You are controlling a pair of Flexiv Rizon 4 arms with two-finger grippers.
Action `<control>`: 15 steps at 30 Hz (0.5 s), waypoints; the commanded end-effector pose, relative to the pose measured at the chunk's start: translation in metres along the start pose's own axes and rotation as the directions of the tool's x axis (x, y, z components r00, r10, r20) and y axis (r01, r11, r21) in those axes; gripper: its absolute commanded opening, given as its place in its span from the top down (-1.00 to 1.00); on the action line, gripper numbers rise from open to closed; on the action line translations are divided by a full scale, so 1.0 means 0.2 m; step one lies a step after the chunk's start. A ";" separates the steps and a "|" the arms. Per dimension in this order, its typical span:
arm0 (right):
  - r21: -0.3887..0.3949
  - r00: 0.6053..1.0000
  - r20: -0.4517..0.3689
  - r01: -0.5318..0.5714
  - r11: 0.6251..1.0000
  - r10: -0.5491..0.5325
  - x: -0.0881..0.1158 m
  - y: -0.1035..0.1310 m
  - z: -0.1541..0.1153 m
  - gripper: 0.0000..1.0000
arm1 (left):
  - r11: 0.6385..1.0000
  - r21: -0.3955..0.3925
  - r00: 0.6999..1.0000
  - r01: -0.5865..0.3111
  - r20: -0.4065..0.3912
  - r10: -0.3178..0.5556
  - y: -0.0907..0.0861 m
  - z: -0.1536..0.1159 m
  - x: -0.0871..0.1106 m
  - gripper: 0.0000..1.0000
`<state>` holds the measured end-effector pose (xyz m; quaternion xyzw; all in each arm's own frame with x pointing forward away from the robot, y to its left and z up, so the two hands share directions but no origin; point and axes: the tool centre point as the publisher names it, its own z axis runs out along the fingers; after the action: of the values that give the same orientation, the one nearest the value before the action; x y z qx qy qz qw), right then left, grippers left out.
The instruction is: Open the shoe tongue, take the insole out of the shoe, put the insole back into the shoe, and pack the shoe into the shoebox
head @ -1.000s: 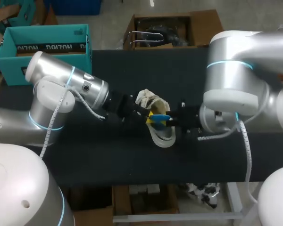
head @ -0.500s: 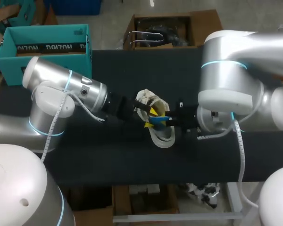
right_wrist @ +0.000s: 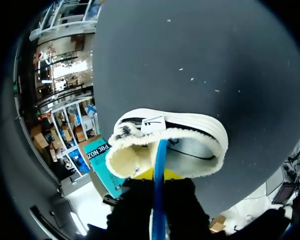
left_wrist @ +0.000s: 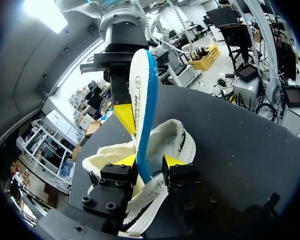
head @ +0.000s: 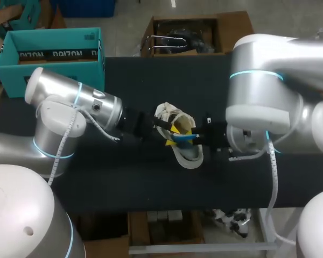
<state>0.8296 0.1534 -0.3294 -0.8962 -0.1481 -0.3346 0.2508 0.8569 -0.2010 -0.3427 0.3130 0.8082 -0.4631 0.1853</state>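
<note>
A white fleece-lined shoe (head: 187, 157) lies mid-table between my two arms. The insole (head: 184, 137), white with a blue edge, sticks up out of its opening. My right gripper (head: 196, 138) is shut on the insole's far end; its own view shows the blue insole (right_wrist: 160, 155) running edge-on from between its fingers into the shoe (right_wrist: 190, 145). My left gripper (left_wrist: 149, 162) is open with the insole (left_wrist: 140, 90) standing between its yellow tips and a small gap on one side; the shoe (left_wrist: 177, 137) lies just ahead. The teal shoebox (head: 51, 56) stands open at the back left.
The black table (head: 151, 80) stretches bare behind and in front of the shoe. My left arm's big elbow (head: 59, 107) sits between the shoebox and the shoe. The shoebox (right_wrist: 102, 165) shows beyond the shoe in the right wrist view.
My left gripper's fingers have spread apart, letting go of the insole. The right gripper has kept its hold, and the shoe and insole have shifted slightly right.
</note>
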 end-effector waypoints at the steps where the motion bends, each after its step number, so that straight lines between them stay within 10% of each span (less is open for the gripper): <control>1: -0.057 0.995 -0.095 0.025 0.998 -0.030 -0.02 -0.03 0.00 1.00 | 1.000 -0.008 1.000 0.007 0.003 -0.007 0.01 0.04 0.00 0.39; 5: -0.053 0.991 -0.110 0.071 0.996 -0.077 -0.03 -0.02 0.02 1.00 | 0.999 -0.039 1.000 0.000 0.031 0.001 0.01 0.05 -0.01 1.00; 15: -0.039 0.991 -0.097 0.086 0.996 -0.089 -0.06 0.03 0.07 1.00 | 0.993 -0.114 0.997 -0.028 0.069 0.036 0.04 0.04 -0.03 1.00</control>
<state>0.8301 0.1515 -0.3393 -0.8843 -0.1823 -0.3607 0.2339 0.8685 -0.2054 -0.3441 0.3018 0.8208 -0.4254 0.2329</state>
